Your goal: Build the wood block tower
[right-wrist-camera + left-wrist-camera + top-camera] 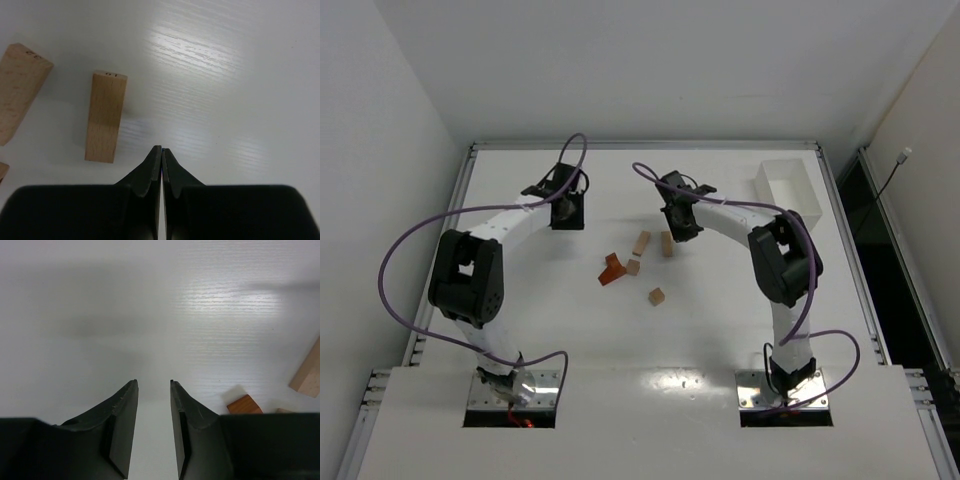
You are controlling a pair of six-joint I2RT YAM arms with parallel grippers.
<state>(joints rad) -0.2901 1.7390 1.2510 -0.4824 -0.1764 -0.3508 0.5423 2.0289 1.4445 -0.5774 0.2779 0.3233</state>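
No tower is standing yet. The small tan and reddish-brown wood blocks (pixel 633 267) are sitting loose and unstacked in the middle of the white worktop (pixel 590 340), between the two arms, probably so that either arm can reach them.

The left tool (pixel 152 385) is hovering with its fingers apart and nothing between them, seemingly readying for a pick. A reddish-brown wooden block (pixel 244 404) is sitting just off to its right.

The right tool (pixel 162 148) is pressed together, gripping nothing. Just to its left, a pale tan wooden bar (pixel 106 117) is running its long axis away from the tool, roughly in line with the fingers, its numbered end farthest. A second tan bar (pixel 20 90), further left, is slanting, its far end tipping right. I cannot tell whether these two are lying flat or standing.
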